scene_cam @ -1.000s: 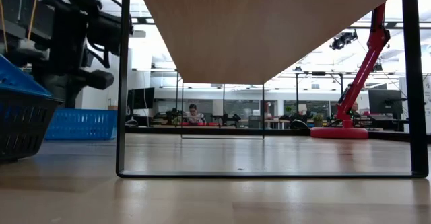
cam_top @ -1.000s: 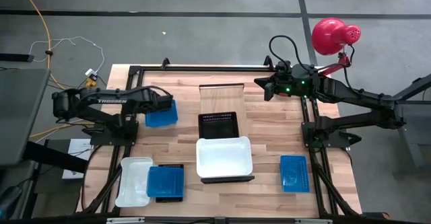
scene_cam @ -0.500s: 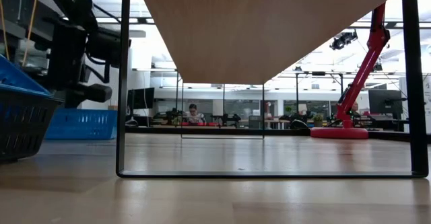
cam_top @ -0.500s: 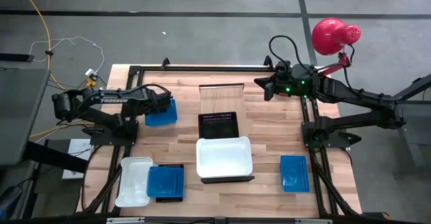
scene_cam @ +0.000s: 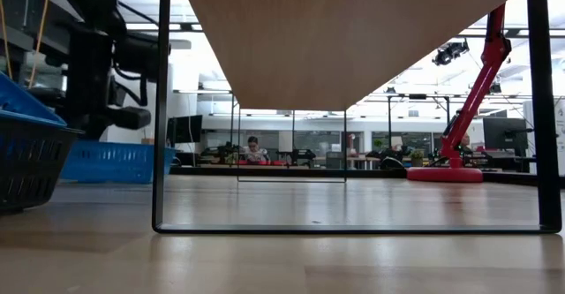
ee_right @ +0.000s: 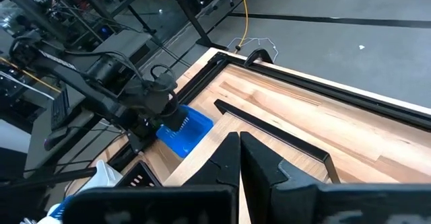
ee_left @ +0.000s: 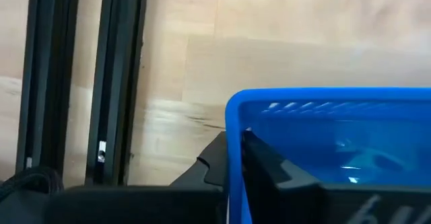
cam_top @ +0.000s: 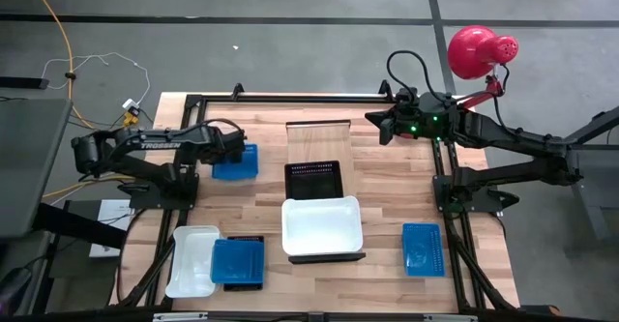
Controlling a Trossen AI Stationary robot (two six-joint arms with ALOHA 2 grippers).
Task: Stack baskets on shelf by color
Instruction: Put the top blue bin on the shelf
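Blue basket gripped at the rim by the left tool.

Blue basket [cam_top: 236, 161] now sits on the table [cam_top: 387, 182] left of the shelf, one rim clamped between the fingers of the left tool [cam_top: 232, 148]; wrist view shows a finger inside the blue wall [ee_left: 237, 157]. Not yet lifted. Judged as just grasped, placement not yet made. On the shelf: black basket [cam_top: 314, 179] and white basket [cam_top: 322, 225], no blue one there yet. Elsewhere on the table: second blue basket [cam_top: 238, 260] over a black one beside a white basket [cam_top: 191, 260] at the near left, third blue basket [cam_top: 422, 248] at the near right. Right tool [cam_top: 377, 125] parked unmoved at the far side, fingers pressed together with nothing between them.
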